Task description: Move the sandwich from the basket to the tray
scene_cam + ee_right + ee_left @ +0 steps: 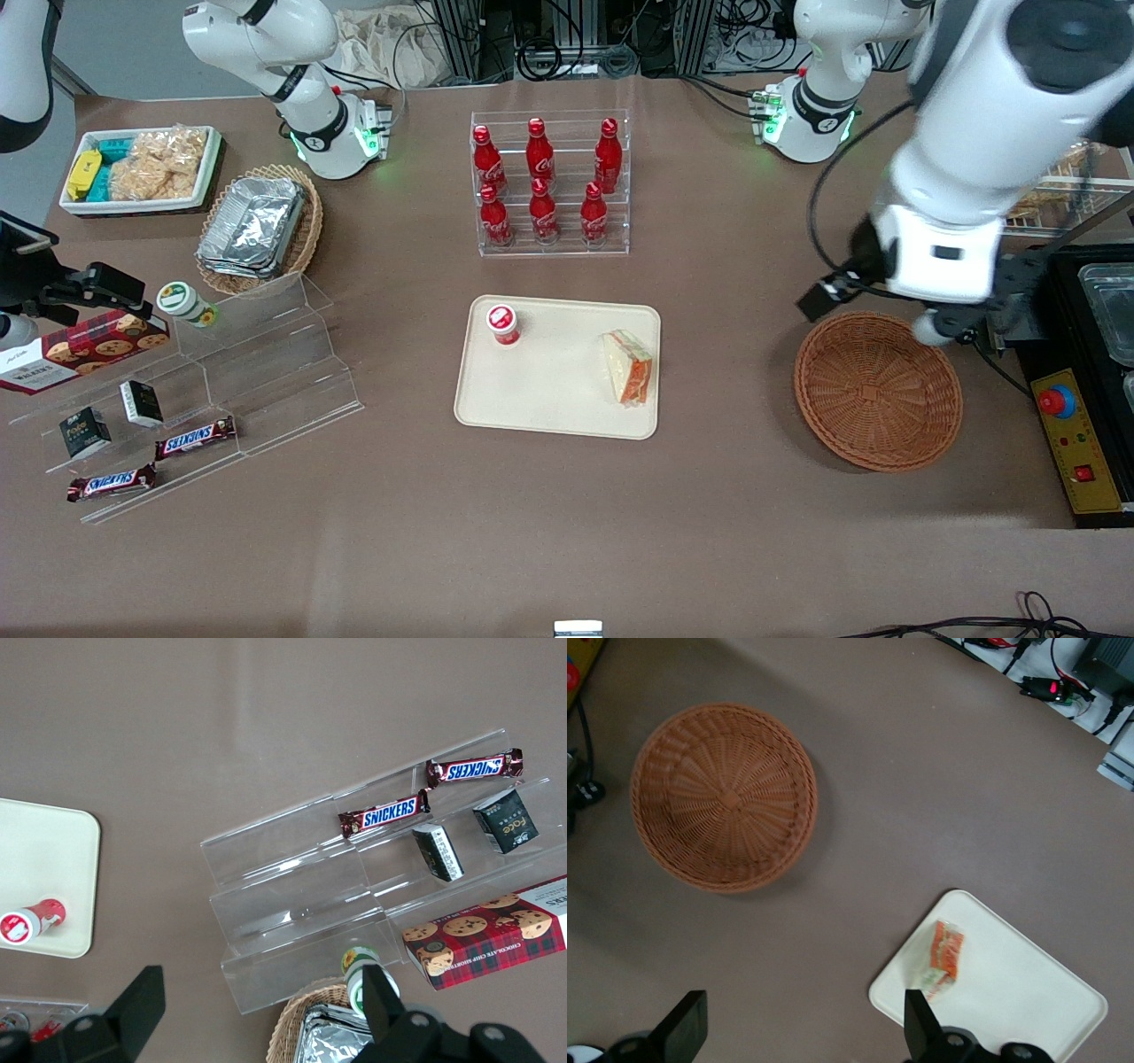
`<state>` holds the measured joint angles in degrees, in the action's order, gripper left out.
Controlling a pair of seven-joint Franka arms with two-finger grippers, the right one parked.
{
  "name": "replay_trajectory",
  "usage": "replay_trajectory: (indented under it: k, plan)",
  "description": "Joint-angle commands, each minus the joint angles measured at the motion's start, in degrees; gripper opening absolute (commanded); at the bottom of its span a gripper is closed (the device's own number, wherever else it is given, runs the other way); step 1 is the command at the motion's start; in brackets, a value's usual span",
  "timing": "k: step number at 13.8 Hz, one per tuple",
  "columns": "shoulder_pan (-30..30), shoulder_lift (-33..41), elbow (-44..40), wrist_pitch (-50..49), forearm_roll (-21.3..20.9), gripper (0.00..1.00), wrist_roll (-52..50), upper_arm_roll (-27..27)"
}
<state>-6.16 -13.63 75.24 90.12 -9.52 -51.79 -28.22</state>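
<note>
The sandwich [629,366] lies on the beige tray [558,394], at the tray's edge toward the working arm's end; its red-orange and green cut edge faces up. It also shows in the left wrist view [943,957] on the tray [1019,1001]. The reddish-brown wicker basket [877,390] stands empty on the table toward the working arm's end, and also shows in the left wrist view [725,797]. My left gripper [952,310] hangs high above the basket's rim farther from the front camera. In the left wrist view the gripper [802,1028] is open and empty, its fingers wide apart.
A small red-capped bottle [503,323] stands on the tray. A clear rack of red cola bottles [549,182] is farther from the camera. A black control box with a red button [1076,425] flanks the basket. Acrylic steps with snacks [195,399] lie toward the parked arm's end.
</note>
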Motion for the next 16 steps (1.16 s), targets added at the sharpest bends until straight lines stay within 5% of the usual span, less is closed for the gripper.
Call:
replay_trajectory:
  k: [1,4,8,12,16]
  plan:
    - [-4.3,1.6,2.7,-0.4,1.9,1.0,11.2,0.2]
    - [3.2,2.5,3.2,-0.3,5.2,1.0,23.8,15.3]
    - [9.9,8.7,12.7,4.1,7.3,1.0,37.1,27.1]
    - [12.1,19.5,29.3,14.3,10.9,1.0,43.4,32.3]
    - [12.3,19.4,29.3,14.2,10.9,1.0,46.6,33.3]
